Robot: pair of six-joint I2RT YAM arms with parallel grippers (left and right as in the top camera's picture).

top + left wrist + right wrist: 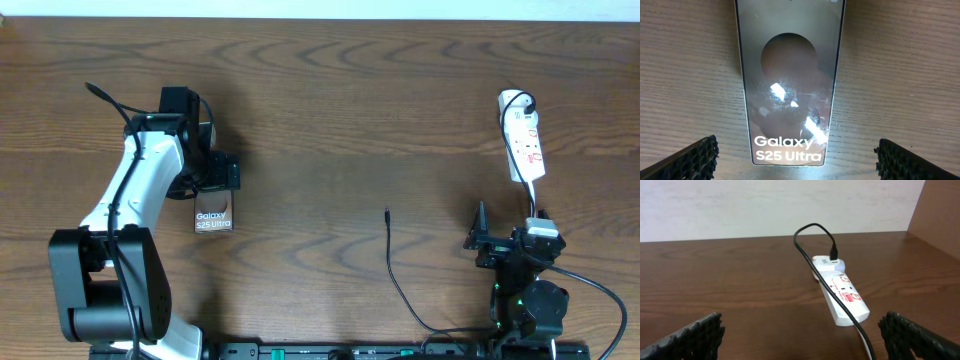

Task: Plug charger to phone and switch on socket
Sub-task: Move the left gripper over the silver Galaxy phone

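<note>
Hovering over the glossy brown-grey rectangular phone (213, 213), our left gripper (800, 159) is spread wide; the phone lies flat at the left of the brown wooden counter (330, 110), long axis near-to-far. The thin black charger cable (392, 262) lies mid-counter, tip pointing away. Our right gripper (800, 337), also released, faces the white elongated socket strip (842, 297), a black lead (805, 235) trailing across it.

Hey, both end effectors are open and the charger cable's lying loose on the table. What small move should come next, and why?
Probably lower the left end effector and close it on the phone along its long edges. Its open fingers flank the phone, while the charger has its connector tip lying loose on the table, well apart from it. Steadying the phone first seems sensible.
</note>
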